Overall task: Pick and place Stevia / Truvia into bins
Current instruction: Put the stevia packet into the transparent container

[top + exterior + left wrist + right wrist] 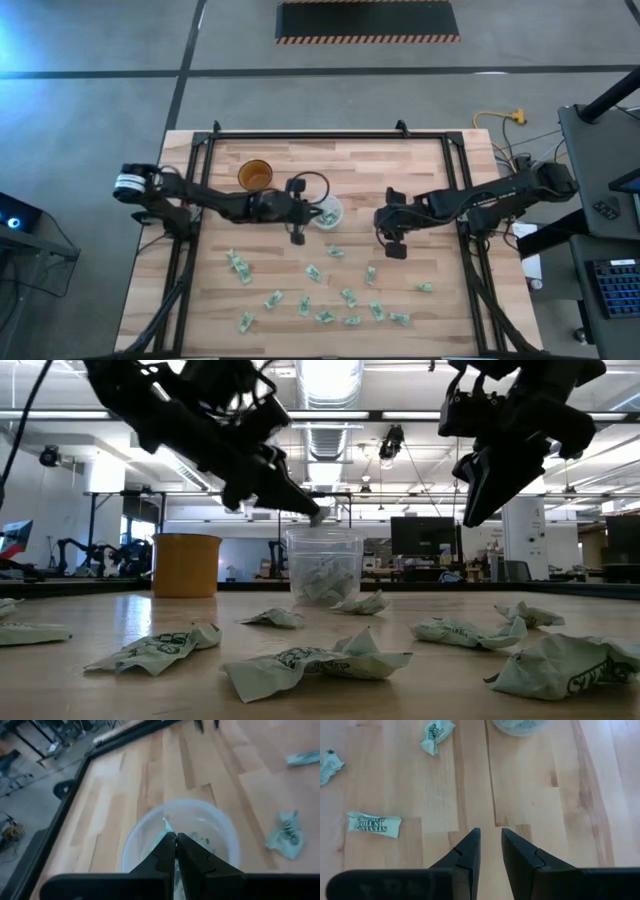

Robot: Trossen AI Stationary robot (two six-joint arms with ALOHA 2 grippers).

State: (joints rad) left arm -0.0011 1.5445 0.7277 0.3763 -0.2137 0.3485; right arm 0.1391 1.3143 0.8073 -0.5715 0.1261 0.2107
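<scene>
High view puts the left gripper (298, 236) just beside the translucent cup (327, 213) near the middle of the wooden worktop (420, 180), with the amber cup (255, 176) a little farther back on the left arm's side. From the left wrist view, the left fingers (167, 851) are clenched together right over the cup's open mouth, and a pale green sachet (165, 832) seems pinched at their tips, though so little of it shows that I cannot be sure. The step in hand looks like the drop into the bin; the next move would call for releasing the fingers while they stay above the rim, so the sachet falls inside. Right gripper (396, 244) hangs above bare wood, well apart from the cup, its fingers (470, 852) slightly parted and holding nothing. Its next pick would need it to descend on one loose sachet, such as the flat one (374, 824) nearby. Sachets lie scattered (345, 297) across the front half of the worktop, many crumpled, pale green and white with dark print, and several already sit inside the cup (322, 582). Most of the job appears to remain.
</scene>
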